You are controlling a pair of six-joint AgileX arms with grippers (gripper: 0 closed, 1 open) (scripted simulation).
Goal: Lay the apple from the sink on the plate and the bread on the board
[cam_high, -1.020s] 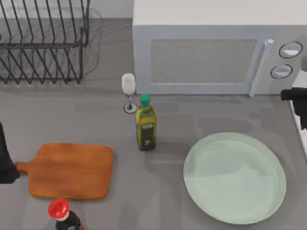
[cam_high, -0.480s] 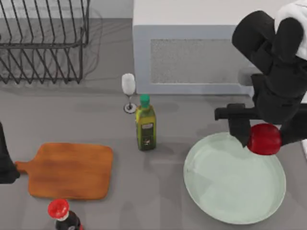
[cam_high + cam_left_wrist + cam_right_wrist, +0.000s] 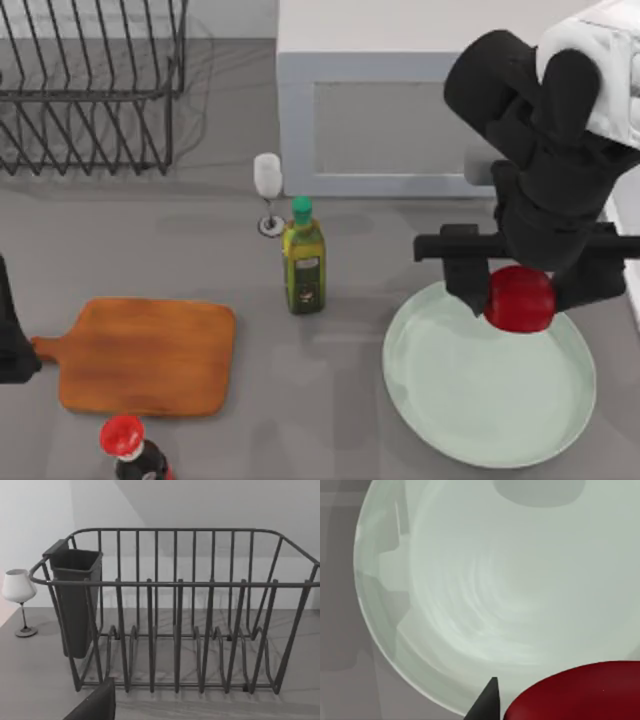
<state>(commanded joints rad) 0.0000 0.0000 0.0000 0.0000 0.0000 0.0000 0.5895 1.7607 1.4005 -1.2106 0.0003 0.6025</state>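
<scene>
Carrying step: right end effector (image 3: 520, 292) clamped on the apple (image 3: 520, 298), held above the plate's (image 3: 470, 430) far rim
Next move: judged, shift inward, lower, release
Left end effector (image 3: 15, 345): parked beside the board (image 3: 150, 355), grip state indiscernible

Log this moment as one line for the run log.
right pincer: shut on apple, above plate far rim | left arm: parked at table's left edge | board: bare

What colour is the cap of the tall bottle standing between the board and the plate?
Green, clearest in the top view: the bottle cap.
</scene>
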